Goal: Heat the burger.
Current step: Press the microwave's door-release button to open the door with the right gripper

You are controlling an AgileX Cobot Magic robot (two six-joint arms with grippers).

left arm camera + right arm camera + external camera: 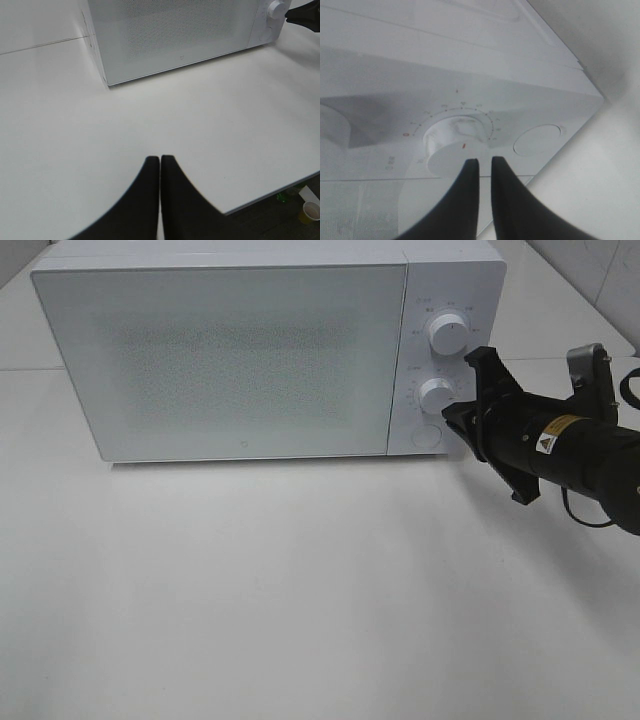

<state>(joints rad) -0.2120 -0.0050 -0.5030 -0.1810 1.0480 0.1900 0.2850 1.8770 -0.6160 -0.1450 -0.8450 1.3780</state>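
- Microwave [220, 360] stands at the far side of the table [300, 590], door shut and frosted.
- Burger: not visible in any view; cannot tell where it is.
- Right gripper [485, 162]: jaws nearly together with a thin gap, holding nothing, tips at the lower knob [452, 145] on the right-hand panel; contact unclear.
- Left gripper [160, 159]: jaws pressed together, empty, above bare table nearer than the microwave.

A white microwave [230, 360], door closed, stands on a white table [300, 590].
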